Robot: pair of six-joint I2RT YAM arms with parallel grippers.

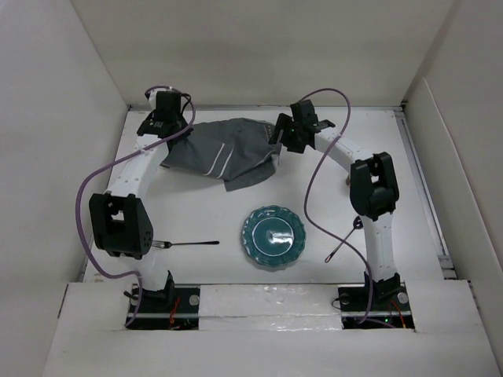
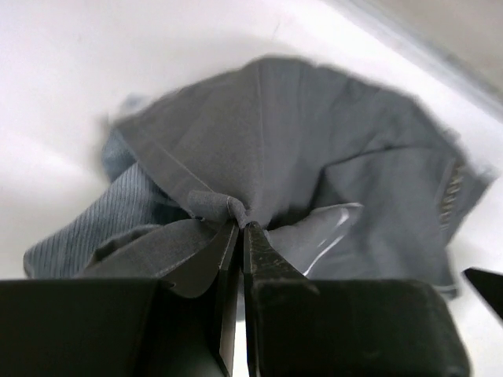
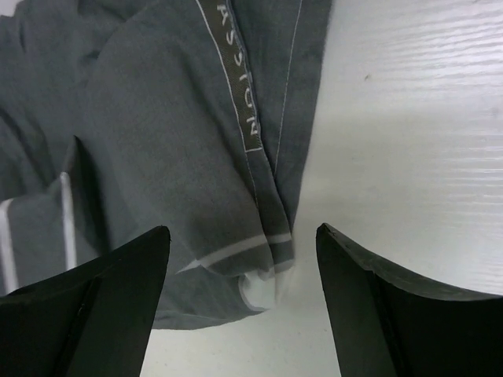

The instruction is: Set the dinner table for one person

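Matt grey cloth [image 1: 224,151], glossy teal plate [image 1: 273,236], metal fork [image 1: 191,243]

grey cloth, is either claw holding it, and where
The left claw pinches the grey cloth by a bunched edge fold; the right claw is open, empty.

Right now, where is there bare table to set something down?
Bare table between the grey cloth and the plate, and right of the right arm. Crowded at the far edge: left gripper pinches the cloth, right gripper open over it.

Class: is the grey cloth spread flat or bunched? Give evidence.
Bunched. The grey cloth lies in overlapping folds, one edge gathered in the shut left gripper.
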